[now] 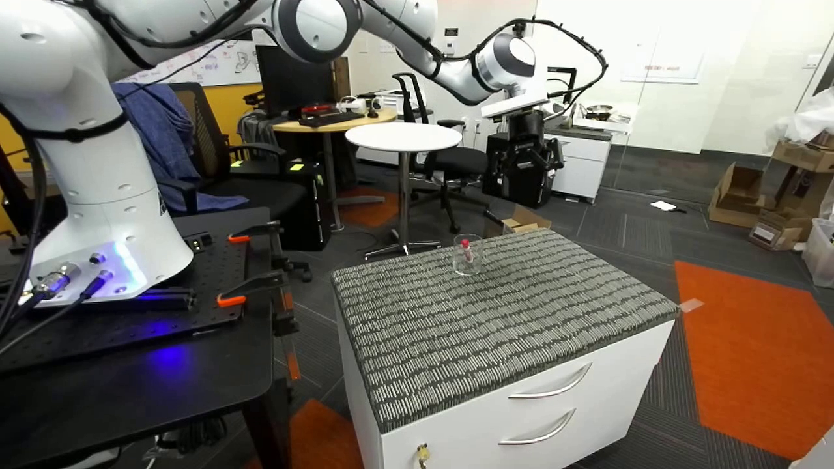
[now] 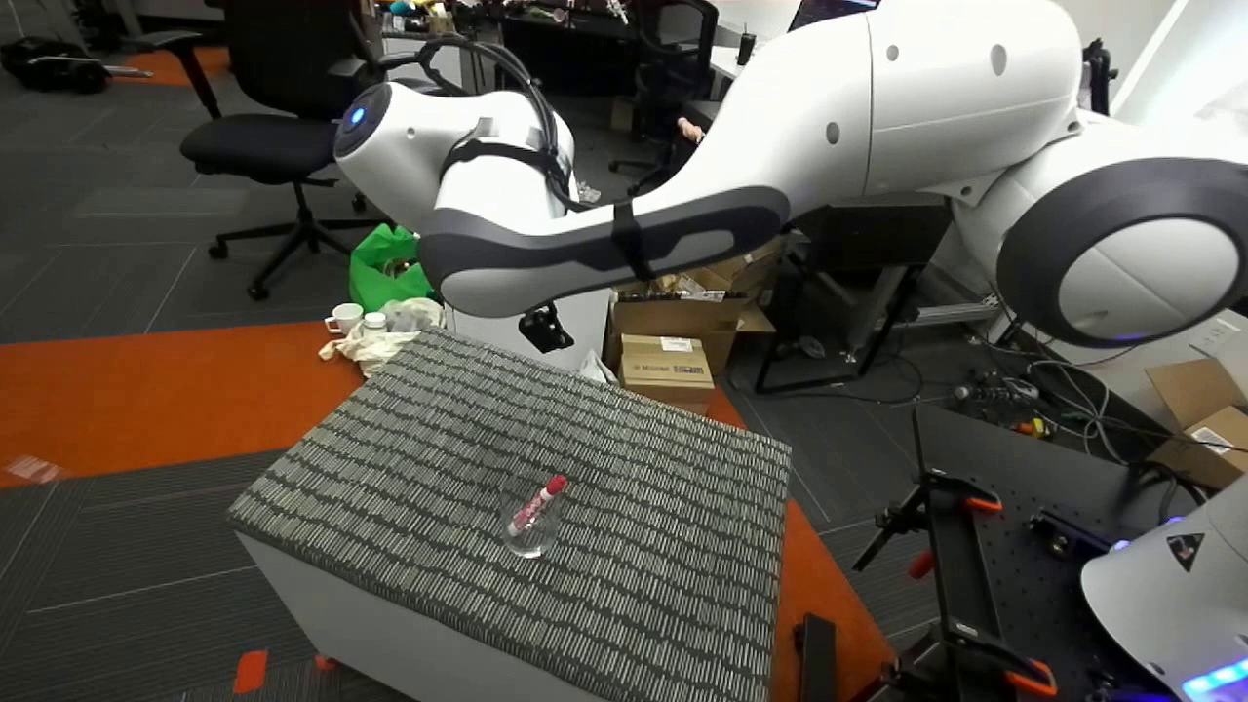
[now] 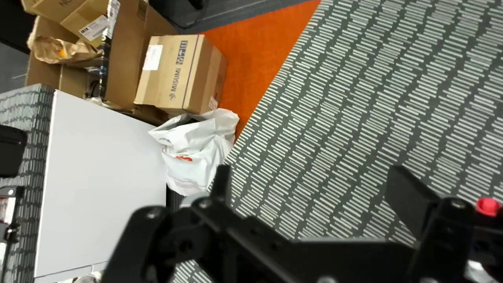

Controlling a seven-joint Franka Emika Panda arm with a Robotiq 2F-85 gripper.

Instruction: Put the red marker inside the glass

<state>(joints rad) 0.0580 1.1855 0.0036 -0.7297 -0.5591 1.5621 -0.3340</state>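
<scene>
The red marker (image 1: 466, 250) stands leaning inside the clear glass (image 1: 468, 267) on the patterned cabinet top. In an exterior view the marker (image 2: 535, 505) is tilted, with its red cap above the rim of the glass (image 2: 527, 548). My gripper (image 1: 525, 163) is raised and well apart from the glass; in an exterior view it shows as a small dark part (image 2: 546, 329) below the arm. In the wrist view the gripper (image 3: 309, 171) is open, with nothing between its fingers. There the marker's red cap (image 3: 488, 206) shows at the right edge, and the gripper hides much of the rest.
The white cabinet has a grey striped top (image 1: 521, 319). Cardboard boxes (image 2: 667, 367) and a white plastic bag (image 3: 196, 151) lie beyond its edge. A second white cabinet (image 3: 106, 173) stands beside it. The robot's black table (image 1: 195, 365) stands apart from the cabinet.
</scene>
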